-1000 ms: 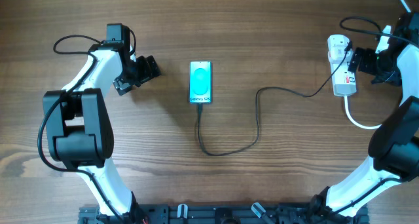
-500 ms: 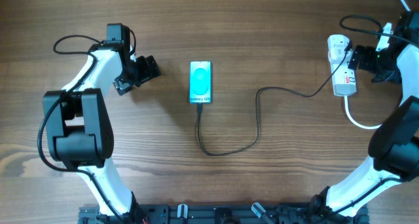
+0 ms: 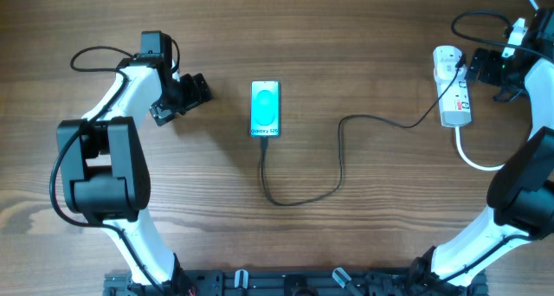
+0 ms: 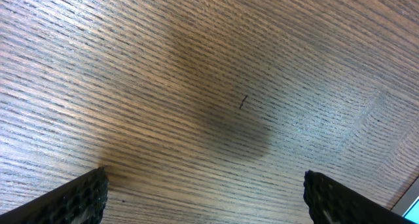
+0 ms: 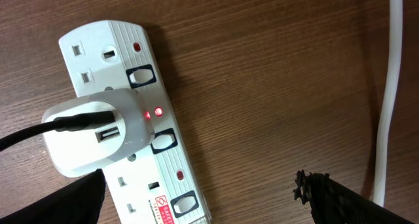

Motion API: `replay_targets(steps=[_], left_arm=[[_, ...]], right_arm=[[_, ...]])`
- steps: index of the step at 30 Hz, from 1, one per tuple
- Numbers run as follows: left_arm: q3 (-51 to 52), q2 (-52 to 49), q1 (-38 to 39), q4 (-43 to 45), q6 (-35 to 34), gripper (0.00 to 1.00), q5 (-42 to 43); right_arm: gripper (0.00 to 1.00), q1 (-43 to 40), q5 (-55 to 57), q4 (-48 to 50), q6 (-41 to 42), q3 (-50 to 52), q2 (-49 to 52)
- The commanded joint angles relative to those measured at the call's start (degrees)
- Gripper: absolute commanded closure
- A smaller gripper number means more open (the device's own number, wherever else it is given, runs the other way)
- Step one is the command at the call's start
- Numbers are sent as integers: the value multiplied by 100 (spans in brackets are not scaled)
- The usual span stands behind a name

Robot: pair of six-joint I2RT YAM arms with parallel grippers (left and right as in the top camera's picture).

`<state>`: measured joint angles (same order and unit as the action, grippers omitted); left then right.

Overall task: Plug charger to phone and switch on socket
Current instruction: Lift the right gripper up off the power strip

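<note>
The phone lies screen up, cyan, at the table's middle. The thin black charger cable runs from the phone's near edge, loops, and reaches a white adapter plugged into the white socket strip. In the right wrist view the strip shows one red lamp lit beside the adapter. My right gripper is open and empty just right of the strip, with its fingers raised well above the table. My left gripper is open and empty left of the phone, over bare wood.
The thick white cord curves from the strip's near end toward the right arm; it also shows in the right wrist view. A black arm cable loops at the far left. The table is wood.
My right gripper has drawn a little up and to the right, away from the socket strip. The left arm, phone and charger cable have not moved.
</note>
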<state>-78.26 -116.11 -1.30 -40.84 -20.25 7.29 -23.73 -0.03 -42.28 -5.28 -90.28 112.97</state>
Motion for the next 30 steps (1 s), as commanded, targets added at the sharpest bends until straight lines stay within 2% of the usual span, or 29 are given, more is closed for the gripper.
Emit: replay_targets(steps=[1,13,30], left_arm=[[66,98,-11,15,33,0,-35],[66,98,-11,15,33,0,-33],[66,98,-11,15,31,0,-35]], right_arm=[[0,4,-111,31,-72,4,-79],[0,66,-111,28,-70,4,-144],[0,116,-111,26,-70,4,-1163]])
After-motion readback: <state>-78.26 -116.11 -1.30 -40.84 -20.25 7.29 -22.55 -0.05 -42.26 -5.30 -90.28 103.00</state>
